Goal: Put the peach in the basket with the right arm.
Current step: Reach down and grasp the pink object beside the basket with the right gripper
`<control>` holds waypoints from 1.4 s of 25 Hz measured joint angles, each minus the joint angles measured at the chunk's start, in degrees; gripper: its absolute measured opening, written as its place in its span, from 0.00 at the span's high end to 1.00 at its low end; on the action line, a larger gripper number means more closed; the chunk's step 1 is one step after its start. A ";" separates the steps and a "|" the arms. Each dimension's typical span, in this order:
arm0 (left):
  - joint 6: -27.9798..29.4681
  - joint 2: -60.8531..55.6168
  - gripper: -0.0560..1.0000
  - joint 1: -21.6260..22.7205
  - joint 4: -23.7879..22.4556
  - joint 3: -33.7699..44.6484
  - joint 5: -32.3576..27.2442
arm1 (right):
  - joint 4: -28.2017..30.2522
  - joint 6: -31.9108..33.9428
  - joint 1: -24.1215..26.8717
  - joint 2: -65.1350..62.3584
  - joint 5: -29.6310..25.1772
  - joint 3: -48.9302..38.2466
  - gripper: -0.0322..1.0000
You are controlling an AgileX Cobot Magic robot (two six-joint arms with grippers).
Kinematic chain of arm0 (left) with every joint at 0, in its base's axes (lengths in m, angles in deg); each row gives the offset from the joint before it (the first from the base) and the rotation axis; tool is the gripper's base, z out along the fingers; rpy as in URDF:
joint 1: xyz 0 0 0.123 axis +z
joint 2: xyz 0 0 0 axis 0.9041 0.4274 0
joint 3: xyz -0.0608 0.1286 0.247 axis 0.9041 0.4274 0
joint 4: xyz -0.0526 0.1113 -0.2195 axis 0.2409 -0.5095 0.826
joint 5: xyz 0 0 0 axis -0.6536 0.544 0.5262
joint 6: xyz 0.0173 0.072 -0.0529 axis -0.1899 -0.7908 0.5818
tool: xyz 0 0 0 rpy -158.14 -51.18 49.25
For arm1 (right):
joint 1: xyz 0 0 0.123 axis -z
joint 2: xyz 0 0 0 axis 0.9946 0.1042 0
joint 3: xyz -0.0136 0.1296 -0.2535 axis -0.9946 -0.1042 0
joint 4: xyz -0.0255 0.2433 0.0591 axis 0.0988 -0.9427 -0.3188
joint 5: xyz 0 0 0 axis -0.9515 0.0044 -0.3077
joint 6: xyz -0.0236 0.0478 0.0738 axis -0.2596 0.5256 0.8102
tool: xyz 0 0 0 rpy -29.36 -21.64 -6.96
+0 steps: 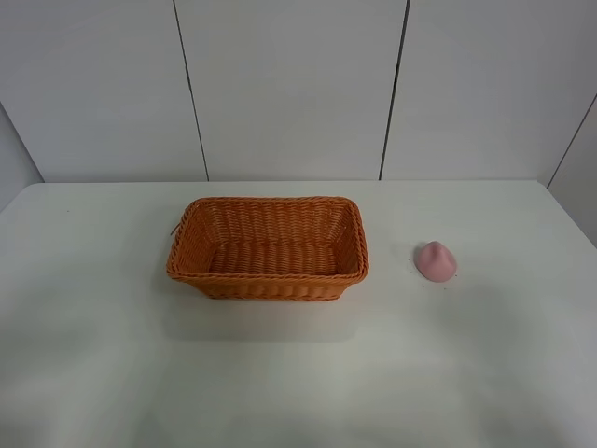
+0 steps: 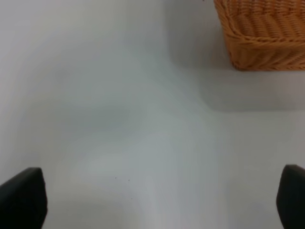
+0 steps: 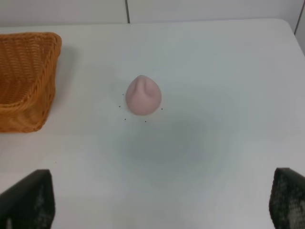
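The pink peach [image 1: 436, 260] lies on the white table [image 1: 298, 373], to the right of the orange-brown wicker basket [image 1: 269, 247] and apart from it. The basket holds nothing. Neither arm shows in the high view. In the right wrist view the peach [image 3: 143, 95] lies ahead of my right gripper [image 3: 157, 199], whose black fingertips [image 3: 27, 200] stand wide apart and open, with a corner of the basket [image 3: 26, 78] to one side. My left gripper [image 2: 157, 198] is also open over bare table, with the basket's corner [image 2: 262, 33] further ahead.
Grey wall panels [image 1: 289, 89] rise behind the table's far edge. The table's right edge [image 1: 571, 219] runs well away from the peach. A few tiny dark specks [image 3: 125, 119] dot the table around the peach.
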 joint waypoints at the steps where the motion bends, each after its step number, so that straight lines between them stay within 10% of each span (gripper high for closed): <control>1: 0.00 0.00 0.01 0.00 0.00 0.00 0.00 | 0.00 0.00 0.00 0.00 0.00 0.00 0.30; 18: 0.00 0.00 0.01 0.00 0.00 0.00 0.00 | 0.92 0.00 0.00 5.64 0.53 1.67 0.30; 35: 0.00 0.00 0.01 0.00 0.00 0.00 0.00 | 0.92 -1.18 0.00 69.56 4.10 27.74 0.30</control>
